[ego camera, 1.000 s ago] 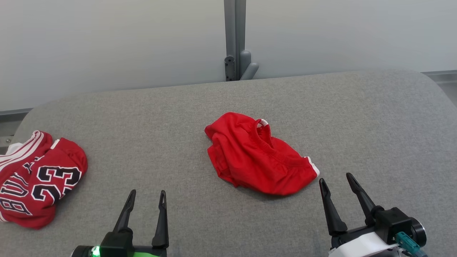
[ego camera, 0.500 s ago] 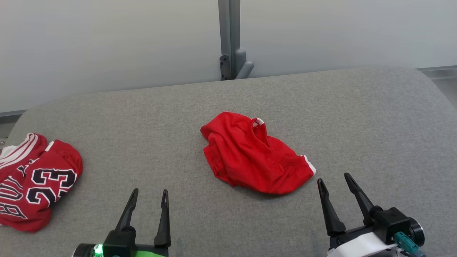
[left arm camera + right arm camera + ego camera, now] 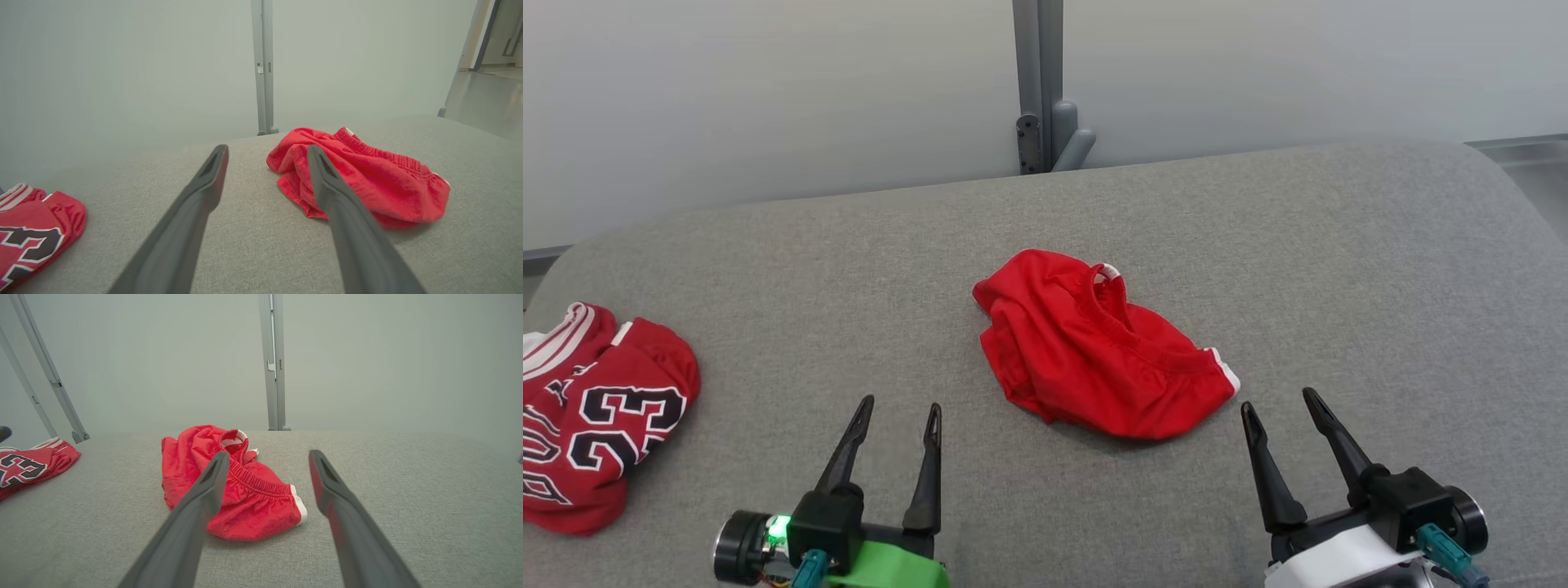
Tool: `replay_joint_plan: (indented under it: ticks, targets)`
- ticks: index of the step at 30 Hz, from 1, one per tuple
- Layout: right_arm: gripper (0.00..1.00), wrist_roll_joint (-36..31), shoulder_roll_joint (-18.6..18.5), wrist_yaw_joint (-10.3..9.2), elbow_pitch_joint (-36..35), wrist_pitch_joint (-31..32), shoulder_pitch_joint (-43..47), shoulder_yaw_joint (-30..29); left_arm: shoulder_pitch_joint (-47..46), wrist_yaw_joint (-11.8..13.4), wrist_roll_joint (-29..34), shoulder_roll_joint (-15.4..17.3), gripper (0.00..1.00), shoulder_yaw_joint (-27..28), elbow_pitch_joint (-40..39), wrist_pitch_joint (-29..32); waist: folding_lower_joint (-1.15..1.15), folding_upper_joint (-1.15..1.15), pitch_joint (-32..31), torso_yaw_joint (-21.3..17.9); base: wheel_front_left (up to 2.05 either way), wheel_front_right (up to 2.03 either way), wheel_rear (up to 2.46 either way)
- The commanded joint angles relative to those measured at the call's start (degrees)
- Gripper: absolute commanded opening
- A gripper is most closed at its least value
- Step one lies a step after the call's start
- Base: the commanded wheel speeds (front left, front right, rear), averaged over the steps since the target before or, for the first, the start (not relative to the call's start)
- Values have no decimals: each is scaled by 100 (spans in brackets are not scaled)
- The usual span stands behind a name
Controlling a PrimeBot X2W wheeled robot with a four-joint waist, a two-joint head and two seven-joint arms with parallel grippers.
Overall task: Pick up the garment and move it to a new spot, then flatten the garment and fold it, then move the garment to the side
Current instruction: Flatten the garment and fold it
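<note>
- The shorts (image 3: 1094,359) lie in a crumpled heap near the middle of the grey pad (image 3: 1339,269), with the elastic waistband twisted up on top.
- The left gripper (image 3: 900,404) hovers near the front edge with its fingers spread wide and nothing between them. It is off to the left of the heap and clear of it.
- The right gripper (image 3: 1277,399) is just as wide open and just as empty. Its tips sit just beside the white-trimmed corner of the shorts, not touching.
- To my eye nothing has been picked up yet, so the whole task lies ahead.
- First risk: a pinch on that bunched cloth may catch only the top layer, so the shorts would lift lopsided or slip free.
- Second: coming in too low, the fingers could plough the heap along the pad or dig into the soft cover instead of closing on fabric.
- Third: a jersey (image 3: 600,416) lies at the far left edge. Setting the shorts down too near it could tangle the two reds and spoil the flattening.
</note>
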Motion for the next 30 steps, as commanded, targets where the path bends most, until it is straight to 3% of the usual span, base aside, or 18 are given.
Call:
replay_joint_plan:
  ticks: [1, 8, 15, 22, 30]
  targets:
    - [100, -52, -12, 0, -20, 7, -74, -4, -161, -40, 31, 16, 100, -32, 8, -1, 0, 0, 68, -76, 0, 0, 0]
    - [100, -113, -11, 0, -41, 7, -178, -173, -881, -457, -82, 17, 100, -566, 344, 0, 0, 0, 315, -455, 0, 0, 0]
    - [100, -151, -11, 0, -85, 7, -417, -119, -2263, -658, -298, 19, 100, -1644, 1296, 201, 0, 0, 745, -998, 0, 0, 0]
    - [100, 25, -7, 0, -65, 7, -609, -165, -3649, -653, -594, 23, 100, -2463, 2102, 1421, 0, 0, 1152, -1505, 0, 0, 0]
    - [100, 198, -12, 0, -57, 7, -757, -139, -4372, -493, -988, 20, 100, -3245, 2730, 2825, 0, 0, 1486, -1946, 0, 0, 0]
